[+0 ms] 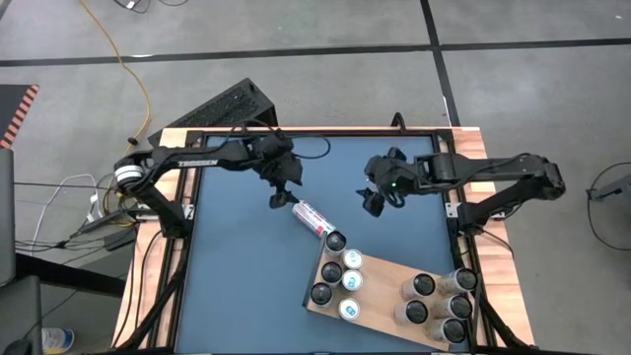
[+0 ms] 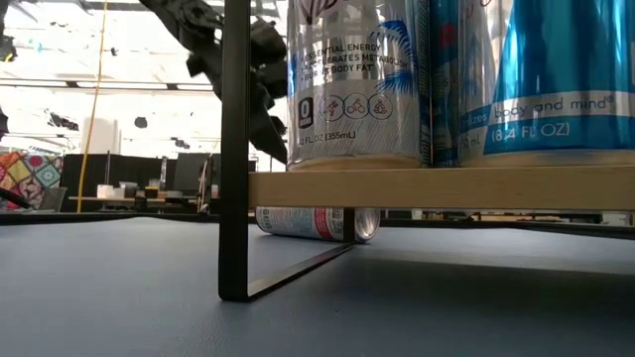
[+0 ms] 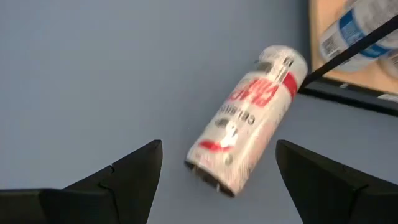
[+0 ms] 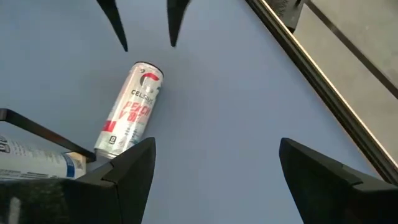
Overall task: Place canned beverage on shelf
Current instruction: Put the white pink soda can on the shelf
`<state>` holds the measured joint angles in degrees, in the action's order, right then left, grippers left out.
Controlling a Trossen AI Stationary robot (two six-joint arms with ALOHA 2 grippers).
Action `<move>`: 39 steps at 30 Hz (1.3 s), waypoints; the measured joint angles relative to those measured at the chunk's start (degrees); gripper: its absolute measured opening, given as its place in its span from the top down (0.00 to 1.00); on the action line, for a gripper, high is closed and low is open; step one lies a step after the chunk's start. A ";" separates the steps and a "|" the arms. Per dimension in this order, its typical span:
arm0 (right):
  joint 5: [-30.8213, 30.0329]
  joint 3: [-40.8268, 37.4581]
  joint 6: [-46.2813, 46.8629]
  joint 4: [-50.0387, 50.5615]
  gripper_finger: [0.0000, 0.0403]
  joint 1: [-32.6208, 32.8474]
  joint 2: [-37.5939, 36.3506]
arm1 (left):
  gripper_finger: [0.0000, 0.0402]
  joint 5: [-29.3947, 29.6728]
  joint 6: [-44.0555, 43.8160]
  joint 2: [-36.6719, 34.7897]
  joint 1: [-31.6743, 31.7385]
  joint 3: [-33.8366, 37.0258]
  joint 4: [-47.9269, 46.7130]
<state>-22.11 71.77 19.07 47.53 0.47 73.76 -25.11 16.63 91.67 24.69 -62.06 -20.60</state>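
A white and red can (image 1: 311, 217) lies on its side on the blue-grey tabletop, one end next to the far left corner of the light-brown wooden shelf (image 1: 385, 281). It also shows in the left wrist view (image 3: 249, 124), the right wrist view (image 4: 130, 115) and, beyond the raised shelf board (image 2: 437, 186), in the low view (image 2: 313, 223). My left gripper (image 1: 280, 197) is open just above and left of the can (image 3: 217, 180). My right gripper (image 1: 375, 204) is open and empty, right of the can (image 4: 214, 168).
Several cans stand upright on the shelf in two groups, one at its left end (image 1: 340, 276) and one at its right end (image 1: 439, 301). The shelf stands on a black metal frame (image 2: 235, 149). A black rail (image 1: 315, 133) runs around the table.
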 joint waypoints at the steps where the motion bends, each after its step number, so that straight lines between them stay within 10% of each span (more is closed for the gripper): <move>1: -0.01 0.00 0.04 -0.08 0.20 0.15 0.20 | 0.26 -1.82 0.28 0.57 0.24 0.30 1.43; 30: 0.35 0.00 1.90 0.22 0.20 -2.84 0.65 | 0.26 -6.64 5.32 11.46 -4.12 7.82 21.26; 39: 1.20 0.00 1.63 0.18 0.20 -2.82 0.65 | 0.26 2.54 12.03 11.29 -6.38 7.58 12.74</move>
<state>-20.91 71.77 20.71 47.71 -2.35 74.41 -22.56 28.66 102.96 18.32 -54.48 -7.85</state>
